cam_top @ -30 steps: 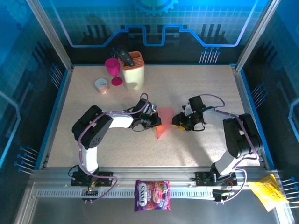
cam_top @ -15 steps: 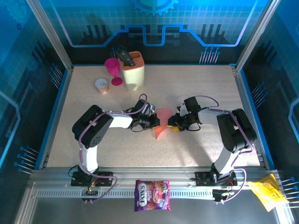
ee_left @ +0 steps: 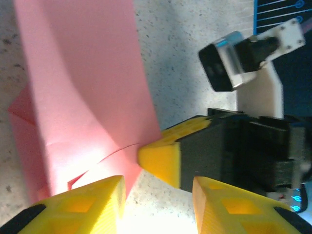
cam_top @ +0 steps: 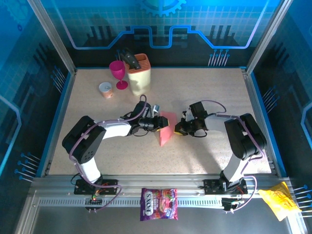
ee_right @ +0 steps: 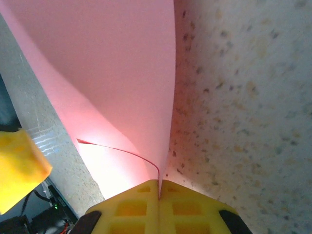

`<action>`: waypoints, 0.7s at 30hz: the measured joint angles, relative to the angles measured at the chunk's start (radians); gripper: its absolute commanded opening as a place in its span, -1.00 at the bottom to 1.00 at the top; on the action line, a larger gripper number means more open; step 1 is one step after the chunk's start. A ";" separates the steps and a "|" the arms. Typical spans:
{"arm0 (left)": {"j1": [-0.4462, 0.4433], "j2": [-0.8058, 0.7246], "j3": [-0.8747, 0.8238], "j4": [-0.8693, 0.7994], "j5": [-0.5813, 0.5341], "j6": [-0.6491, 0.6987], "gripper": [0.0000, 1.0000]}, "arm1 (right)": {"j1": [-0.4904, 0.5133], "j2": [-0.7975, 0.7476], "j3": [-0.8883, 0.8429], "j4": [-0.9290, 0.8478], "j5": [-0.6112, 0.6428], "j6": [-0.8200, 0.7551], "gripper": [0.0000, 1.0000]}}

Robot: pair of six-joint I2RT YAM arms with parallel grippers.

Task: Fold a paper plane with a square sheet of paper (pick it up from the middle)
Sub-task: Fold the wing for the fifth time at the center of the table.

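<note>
Overhead, far left of the table (cam_top: 219, 87): small white cup (cam_top: 106, 89), pink goblet (cam_top: 117, 73) just right of it, then the beige knife block (cam_top: 139, 74) with dark handles sticking up. All well apart from the work area.

Mid-table, I see the left gripper (cam_top: 160, 123) reaching in from the left, tips right at the left side of the pink paper (cam_top: 166, 131). On its wrist camera the yellow fingers (ee_left: 85, 207) stand apart, nothing pinched between them; the paper (ee_left: 87, 87) rises curved just ahead of the left-hand finger.

The paper sits at the table's centre between both grippers, partly folded, tapering to a point at the near end, one flap lifted.

The right gripper (cam_top: 178, 128) meets the paper's right side. Its wrist view shows the jaws pressed together (ee_right: 159, 187), clamped on the edge of the sheet (ee_right: 112, 73).

Near rail: purple candy bag (cam_top: 159, 203) at centre, crinkled yellow wrapper (cam_top: 279, 202) far right.
</note>
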 measured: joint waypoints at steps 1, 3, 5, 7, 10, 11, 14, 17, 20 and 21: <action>-0.006 -0.007 -0.010 0.006 0.001 -0.002 -0.23 | 0.010 -0.005 -0.004 0.000 0.007 0.002 -1.00; -0.024 -0.018 -0.032 0.017 0.005 -0.009 -0.36 | 0.035 -0.016 -0.011 -0.002 0.024 0.010 -1.00; -0.042 -0.023 -0.059 0.029 0.009 -0.021 -0.48 | 0.057 -0.025 -0.012 -0.003 0.042 0.019 -1.00; -0.056 -0.023 -0.089 0.041 0.011 -0.030 -0.57 | 0.077 -0.033 -0.012 -0.003 0.058 0.029 -1.00; -0.067 -0.023 -0.136 0.063 0.017 -0.050 -0.61 | 0.098 -0.040 -0.012 -0.003 0.082 0.041 -1.00; -0.067 -0.023 -0.153 0.074 0.018 -0.055 -0.61 | 0.103 -0.040 -0.012 -0.003 0.088 0.047 -1.00; -0.069 -0.024 -0.190 0.097 0.018 -0.060 -0.61 | 0.109 -0.040 -0.012 -0.003 0.101 0.055 -1.00; -0.069 -0.024 -0.209 0.109 0.015 -0.063 -0.62 | 0.113 -0.040 -0.012 -0.003 0.105 0.059 -1.00; -0.066 -0.024 -0.214 0.114 0.005 -0.062 -0.63 | 0.113 -0.040 -0.011 -0.003 0.106 0.063 -0.77; -0.063 -0.024 -0.215 0.117 0.000 -0.062 -0.63 | 0.113 -0.040 -0.011 -0.003 0.106 0.065 -0.66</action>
